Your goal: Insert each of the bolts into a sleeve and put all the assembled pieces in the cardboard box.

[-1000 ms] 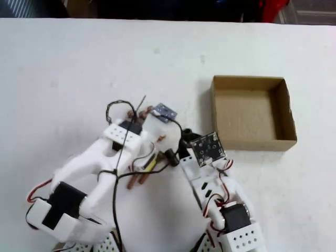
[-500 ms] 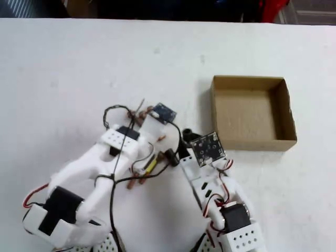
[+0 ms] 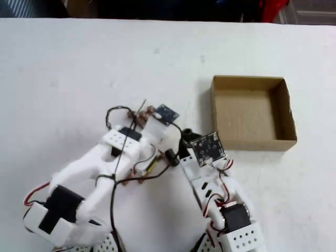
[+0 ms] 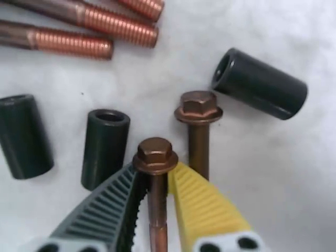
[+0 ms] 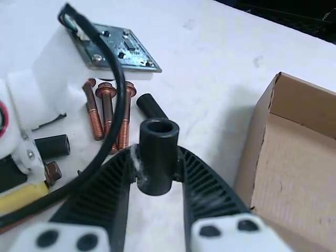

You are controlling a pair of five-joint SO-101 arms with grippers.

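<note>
My left gripper (image 4: 155, 177) is shut on a copper bolt (image 4: 155, 155), gripped just below its hex head between the grey and yellow fingers. A second bolt (image 4: 198, 113) lies right beside it on the table. Three black sleeves (image 4: 260, 84) (image 4: 105, 146) (image 4: 23, 135) lie around them, and several more bolts (image 4: 97, 23) lie farther off. My right gripper (image 5: 156, 169) is shut on a black sleeve (image 5: 157, 152), held upright with its bore showing. In the high view the left gripper (image 3: 150, 166) and right gripper (image 3: 171, 156) stand close together, left of the cardboard box (image 3: 252, 113).
The open cardboard box (image 5: 294, 157) stands just beside the right gripper. Three bolts (image 5: 107, 113) and loose sleeves (image 5: 149, 105) (image 5: 52, 147) lie under the left arm's camera board (image 5: 115, 50). A black cable (image 3: 118, 173) hangs across the left arm. The table (image 3: 79, 68) stretches white beyond.
The left arm's wrist has shifted slightly toward the right arm and bolts still show beside it. The right arm has kept still with its sleeve.
</note>
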